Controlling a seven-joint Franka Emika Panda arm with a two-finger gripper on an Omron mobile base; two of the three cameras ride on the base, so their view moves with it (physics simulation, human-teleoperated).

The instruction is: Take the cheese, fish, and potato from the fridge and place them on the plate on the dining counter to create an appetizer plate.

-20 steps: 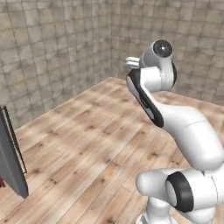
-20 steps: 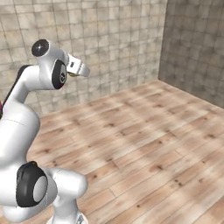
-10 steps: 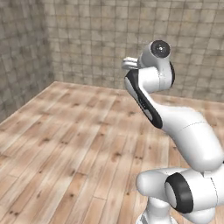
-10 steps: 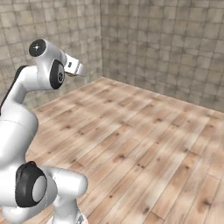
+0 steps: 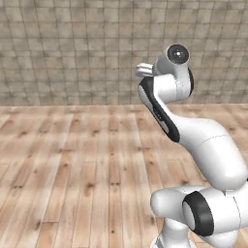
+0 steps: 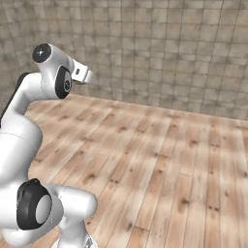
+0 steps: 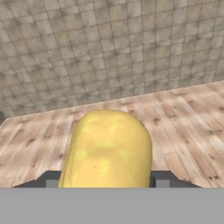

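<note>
A: One item in the gripper [image 7: 106,183], the potato [image 7: 106,148]. Pale yellow lump sitting between the two dark fingertips [image 7: 49,179] in the hand view, jaws pinching it from both sides.

B: What changed?

A: Whole background swung. A second ago the left base view had a dark panel edge at lower left and a room corner; now it's flat tiled wall [image 5: 72,48] and plank floor [image 5: 72,160]. Same drift in the right base view. That's the base turning, not things moving. Arm [image 5: 193,140] pose looks the same, folded high, hand held up by the wall side.

B: Fridge, plate, counter?

A: None to point at here. Just wall and floor.

B: Meaning?

A: My read: it's the carry leg, potato picked, base rotating toward the dining counter. Placing still to do. Can't tell about cheese and fish from this.
</note>
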